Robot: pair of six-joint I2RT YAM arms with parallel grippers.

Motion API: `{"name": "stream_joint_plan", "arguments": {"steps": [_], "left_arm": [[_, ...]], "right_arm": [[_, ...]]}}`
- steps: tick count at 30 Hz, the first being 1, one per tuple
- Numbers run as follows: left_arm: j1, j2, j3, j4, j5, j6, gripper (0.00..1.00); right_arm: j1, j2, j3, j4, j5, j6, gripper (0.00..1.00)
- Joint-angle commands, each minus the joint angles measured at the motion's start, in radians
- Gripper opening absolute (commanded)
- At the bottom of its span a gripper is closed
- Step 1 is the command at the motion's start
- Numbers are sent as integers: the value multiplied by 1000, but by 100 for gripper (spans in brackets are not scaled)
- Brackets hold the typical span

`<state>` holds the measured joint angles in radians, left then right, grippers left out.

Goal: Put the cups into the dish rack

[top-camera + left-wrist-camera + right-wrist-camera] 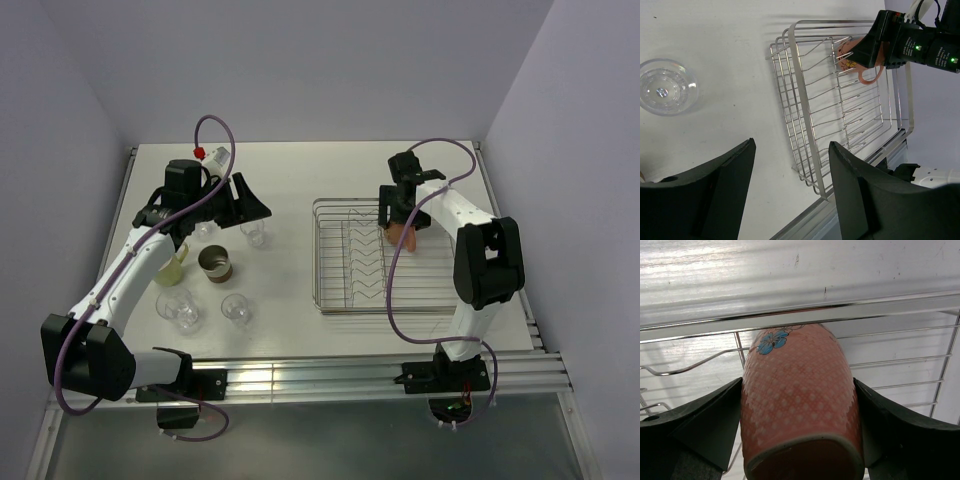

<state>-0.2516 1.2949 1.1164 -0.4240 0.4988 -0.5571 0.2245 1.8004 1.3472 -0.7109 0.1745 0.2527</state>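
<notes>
My right gripper is shut on the pink-terracotta mug and holds it over the far right part of the chrome dish rack. In the right wrist view the mug, with a blue flower on it, fills the gap between my fingers, above the rack wires. My left gripper is open and empty, hovering left of the rack above a clear tumbler. A brown metallic cup, a yellow-green mug and two more tumblers stand on the table.
The left wrist view shows a tumbler at the left, the rack and the pink mug in the right gripper. Another tumbler stands under the left arm. A metal rail runs along the near table edge.
</notes>
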Motion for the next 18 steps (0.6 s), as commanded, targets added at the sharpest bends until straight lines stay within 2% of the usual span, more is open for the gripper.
{"name": "stream_joint_plan", "arguments": {"steps": [1, 4, 6, 8, 18], "left_arm": [[5, -5, -1, 25, -2, 26, 66], [5, -2, -1, 25, -2, 25, 67], [5, -2, 0, 25, -2, 26, 67], [5, -2, -1, 24, -3, 26, 67], [5, -3, -3, 25, -3, 25, 67]], "right_arm": [[6, -33, -36, -62, 2, -9, 78], [6, -33, -36, -64, 5, -7, 80], [6, -38, -39, -61, 17, -3, 86], [4, -45, -40, -55, 16, 0, 97], [4, -73, -11, -56, 10, 10, 98]]}}
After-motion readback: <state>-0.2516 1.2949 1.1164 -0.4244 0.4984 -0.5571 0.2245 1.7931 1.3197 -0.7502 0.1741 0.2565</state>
